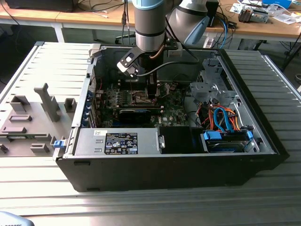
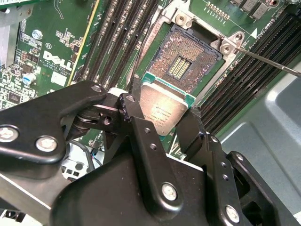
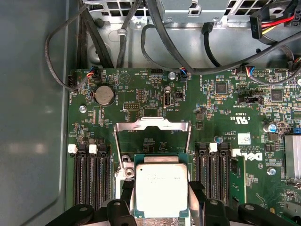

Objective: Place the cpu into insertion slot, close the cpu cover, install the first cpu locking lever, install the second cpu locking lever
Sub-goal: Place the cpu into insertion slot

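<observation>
I have the cpu [image 2: 162, 110] pinched by two opposite edges in the gripper [image 2: 162, 117], whose black fingers [image 2: 188, 134] are drawn in against its sides. That hold leaves its flat top and underside free, which I judge is what lets it go down level into the insertion slot [image 2: 188, 56]. In the second wrist view the chip hangs just above the slot's near edge and is not seated. The slot's field of contacts lies bare beyond it, so I judge the first step unfinished.

The chip is a small flat square with a dull silver-grey metal lid carrying fine print. A thin green border of substrate shows around the lid in both wrist views [image 3: 160, 183].

The cpu cover [image 3: 153, 125] stands swung up at the far side of the slot. Through its square window I see the motherboard [image 3: 211, 108], so the way down to the slot is open. A thin locking lever [image 2: 268, 63] juts away from a corner of the slot, released rather than latched. Long black memory slots [image 3: 91, 179] run on both sides of the slot.

In the exterior view the gripper [image 1: 151, 89] reaches down over the slot inside the open computer case [image 1: 263, 141].
</observation>
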Robot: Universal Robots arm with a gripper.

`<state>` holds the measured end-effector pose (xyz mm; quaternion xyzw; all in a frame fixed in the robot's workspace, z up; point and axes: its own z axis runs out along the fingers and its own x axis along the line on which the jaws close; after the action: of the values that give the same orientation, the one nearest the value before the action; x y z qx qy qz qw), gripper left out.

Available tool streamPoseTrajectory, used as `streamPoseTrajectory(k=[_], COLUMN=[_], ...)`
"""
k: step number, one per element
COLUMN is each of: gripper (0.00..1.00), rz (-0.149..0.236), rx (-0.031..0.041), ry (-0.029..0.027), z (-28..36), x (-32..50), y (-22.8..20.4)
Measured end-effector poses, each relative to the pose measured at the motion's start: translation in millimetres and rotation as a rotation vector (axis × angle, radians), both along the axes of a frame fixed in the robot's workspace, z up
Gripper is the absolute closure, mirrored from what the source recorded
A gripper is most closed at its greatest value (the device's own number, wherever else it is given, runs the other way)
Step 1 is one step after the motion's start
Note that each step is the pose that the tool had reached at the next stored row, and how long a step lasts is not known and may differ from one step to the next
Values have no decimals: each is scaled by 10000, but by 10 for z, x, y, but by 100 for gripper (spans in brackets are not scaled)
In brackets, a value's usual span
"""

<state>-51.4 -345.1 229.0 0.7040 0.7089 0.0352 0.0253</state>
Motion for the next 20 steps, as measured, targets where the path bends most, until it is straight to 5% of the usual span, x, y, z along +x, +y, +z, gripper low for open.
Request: streamPoseTrajectory(k=[17,20], gripper=[46,46], rz=[0,0], rx=[0,0], ry=[0,0], z=[-19,-64], x=[-68,-81], y=[15,15])
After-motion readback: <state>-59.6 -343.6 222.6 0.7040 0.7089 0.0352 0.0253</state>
